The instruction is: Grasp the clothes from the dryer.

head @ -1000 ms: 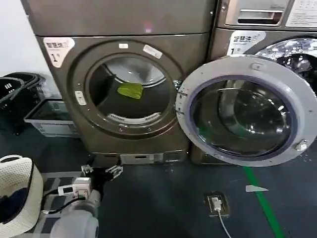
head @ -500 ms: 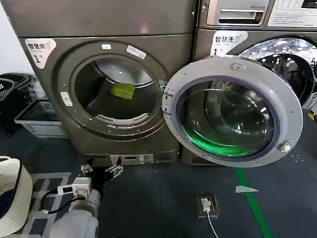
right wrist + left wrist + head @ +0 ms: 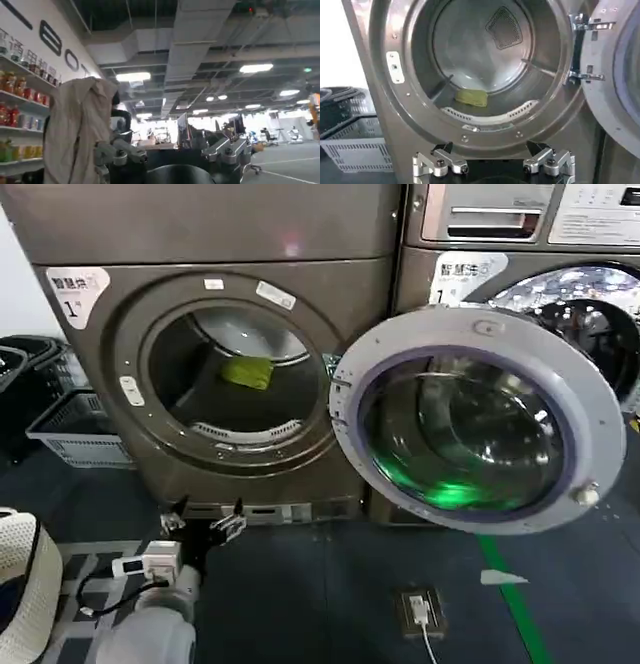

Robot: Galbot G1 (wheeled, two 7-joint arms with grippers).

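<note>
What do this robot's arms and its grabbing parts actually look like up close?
The left arm is a rounded silver-grey tube with a white box and a black cable on it. Its left end effector has two silver metal fingers with visible screws and dark tips on a black base. The right end effector looks the same: silver jointed fingers on black.

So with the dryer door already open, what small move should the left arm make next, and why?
Probably lift and advance the left gripper toward the dryer opening. It is open and empty, low before the machine's base, while the clothes lie inside the drum above it, and the door is swung clear to the right.
</note>
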